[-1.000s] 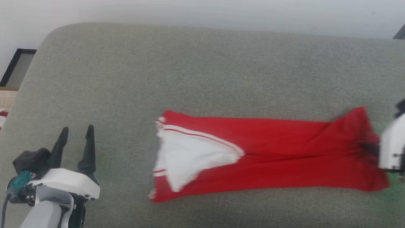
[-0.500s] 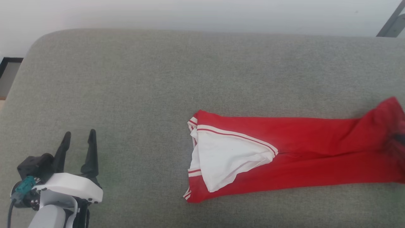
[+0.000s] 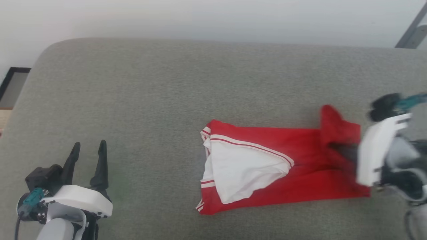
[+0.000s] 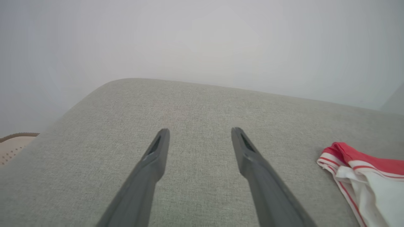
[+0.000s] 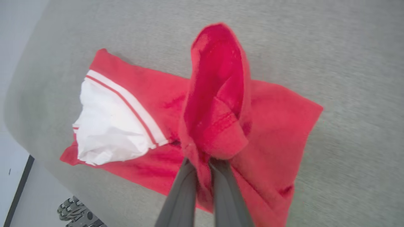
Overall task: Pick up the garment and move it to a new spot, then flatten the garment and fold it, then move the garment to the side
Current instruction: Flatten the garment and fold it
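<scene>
Head view: bright red soft T-shirt (image 3: 283, 186), clamped by right gripper (image 5: 203, 167), is now being folded sleeveward; left gripper (image 3: 89, 146) jaws held apart.

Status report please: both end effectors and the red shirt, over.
Left end effector open, idle over grey cushion. Right end effector shut on garment, red end lifted. Nothing seen in the way.

A big soft pad covered in grey-green cloth (image 3: 160, 86), with round corners, carries everything. A bright red T-shirt with white sleeves (image 3: 293, 186) lies on its right half, folded into a long strip, with one white sleeve (image 3: 240, 170) on top at the left end. The shirt's right end is bunched up and raised off the pad.
</scene>
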Controlling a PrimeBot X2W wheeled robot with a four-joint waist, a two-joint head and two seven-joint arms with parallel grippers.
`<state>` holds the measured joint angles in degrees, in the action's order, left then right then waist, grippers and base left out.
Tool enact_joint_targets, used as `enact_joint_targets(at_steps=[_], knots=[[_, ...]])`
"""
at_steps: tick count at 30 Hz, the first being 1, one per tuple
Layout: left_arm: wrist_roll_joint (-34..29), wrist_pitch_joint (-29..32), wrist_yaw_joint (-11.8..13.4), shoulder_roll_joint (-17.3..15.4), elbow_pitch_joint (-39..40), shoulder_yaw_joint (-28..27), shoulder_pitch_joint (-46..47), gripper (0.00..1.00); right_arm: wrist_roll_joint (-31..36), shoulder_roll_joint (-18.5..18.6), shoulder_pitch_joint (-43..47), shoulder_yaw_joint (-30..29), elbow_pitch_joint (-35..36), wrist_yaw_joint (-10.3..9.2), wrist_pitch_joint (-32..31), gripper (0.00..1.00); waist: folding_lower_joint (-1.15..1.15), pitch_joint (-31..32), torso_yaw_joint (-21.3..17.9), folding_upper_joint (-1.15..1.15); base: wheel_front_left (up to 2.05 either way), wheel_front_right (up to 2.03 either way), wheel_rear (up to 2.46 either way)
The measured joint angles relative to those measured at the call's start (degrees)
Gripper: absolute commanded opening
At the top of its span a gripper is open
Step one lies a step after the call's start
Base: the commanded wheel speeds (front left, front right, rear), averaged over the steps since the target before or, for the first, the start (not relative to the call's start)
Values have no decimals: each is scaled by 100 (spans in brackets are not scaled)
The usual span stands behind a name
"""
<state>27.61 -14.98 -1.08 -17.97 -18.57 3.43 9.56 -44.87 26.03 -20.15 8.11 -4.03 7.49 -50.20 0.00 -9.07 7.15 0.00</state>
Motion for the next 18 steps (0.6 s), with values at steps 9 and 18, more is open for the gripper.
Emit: enact_joint_targets(at_steps=[9,18], knots=[[-91,0,-123,189,-154,189,159,100,159,-665,-392,1074,-208,0,312,0,0,61,353,0,0,0,0],[-155,0,-230,354,-320,283,307,100,305,-1016,-862,1982,-976,0,818,0,0,81,719,0,0,0,0]])
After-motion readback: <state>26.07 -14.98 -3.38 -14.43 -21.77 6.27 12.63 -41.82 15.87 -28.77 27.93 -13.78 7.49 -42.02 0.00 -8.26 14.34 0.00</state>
